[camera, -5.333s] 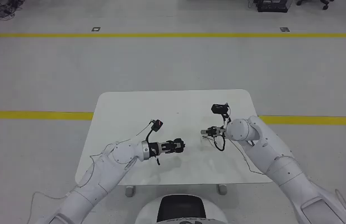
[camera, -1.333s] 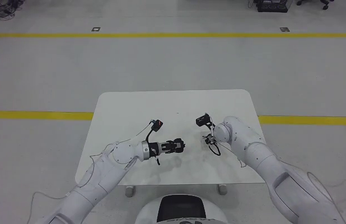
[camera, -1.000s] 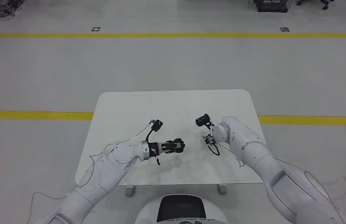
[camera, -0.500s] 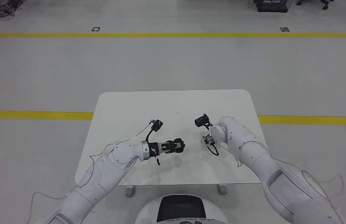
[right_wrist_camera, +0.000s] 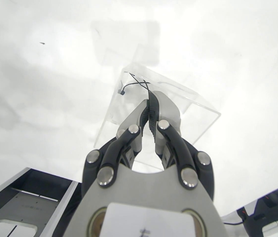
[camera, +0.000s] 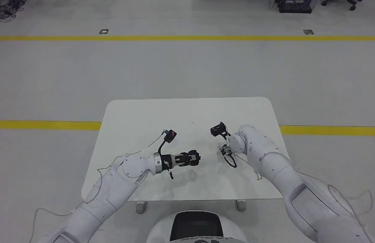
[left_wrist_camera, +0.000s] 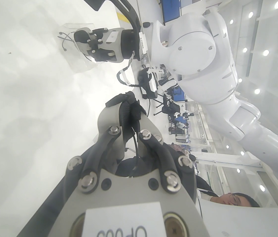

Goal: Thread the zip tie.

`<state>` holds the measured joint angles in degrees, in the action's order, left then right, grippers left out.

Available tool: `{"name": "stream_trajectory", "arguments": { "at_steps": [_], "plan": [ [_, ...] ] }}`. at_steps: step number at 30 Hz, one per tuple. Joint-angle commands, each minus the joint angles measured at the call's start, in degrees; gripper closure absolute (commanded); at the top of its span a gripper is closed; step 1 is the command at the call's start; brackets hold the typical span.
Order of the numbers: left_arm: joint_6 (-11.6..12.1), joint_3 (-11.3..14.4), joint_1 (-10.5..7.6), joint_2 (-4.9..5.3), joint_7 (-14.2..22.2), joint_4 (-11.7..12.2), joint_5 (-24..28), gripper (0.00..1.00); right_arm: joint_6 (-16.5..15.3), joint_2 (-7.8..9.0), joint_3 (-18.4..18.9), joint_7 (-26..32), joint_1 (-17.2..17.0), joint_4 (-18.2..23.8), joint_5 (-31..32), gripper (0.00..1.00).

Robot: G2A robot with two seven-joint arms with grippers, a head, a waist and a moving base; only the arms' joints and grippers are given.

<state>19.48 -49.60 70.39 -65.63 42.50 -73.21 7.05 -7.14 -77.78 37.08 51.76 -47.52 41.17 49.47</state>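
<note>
A thin black zip tie (right_wrist_camera: 139,84) curls into a small loop, its strands crossing and its little square head hanging free. My right gripper (right_wrist_camera: 150,99) is shut on one end of it, low over a clear plastic box (right_wrist_camera: 193,107) on the white table (camera: 145,121). The top view places that right gripper (camera: 222,150) near the table's middle. My left gripper (camera: 196,158) hovers a short way from it, fingers shut. In the left wrist view, the left gripper (left_wrist_camera: 129,99) points toward the right gripper (left_wrist_camera: 76,41), the zip tie (left_wrist_camera: 63,41) and the clear box (left_wrist_camera: 79,62).
The white tabletop has bare room around both grippers, with its near edge just behind them. A dark metal frame (right_wrist_camera: 30,193) lies beyond the table edge in the right wrist view.
The right gripper has swung toward the table's middle and turned downward since the oldest frame; over the last second it barely shifts. The left arm has kept still.
</note>
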Motion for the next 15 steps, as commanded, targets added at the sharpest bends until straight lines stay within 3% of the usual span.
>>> {"name": "stream_trajectory", "arguments": {
  "at_steps": [1, 7, 15],
  "plan": [
    [0.0, 0.0, 0.0, 0.0, 0.0, 0.0, 0.0, 1.0, -1.3, 0.96, 1.51, 0.04, -0.7, 1.61, -0.05, 1.0],
    [0.0, 0.0, 0.0, 0.0, 0.0, 0.0, 0.0, 1.0, -4.12, 4.21, 6.58, 1.27, -4.2, 8.7, 0.33, 1.0],
    [0.0, 0.0, 0.0, 0.0, 0.0, 0.0, 0.0, 1.0, -9.83, 9.23, 16.59, 3.47, -11.94, 20.75, -0.85, 1.0]
  ]
}}
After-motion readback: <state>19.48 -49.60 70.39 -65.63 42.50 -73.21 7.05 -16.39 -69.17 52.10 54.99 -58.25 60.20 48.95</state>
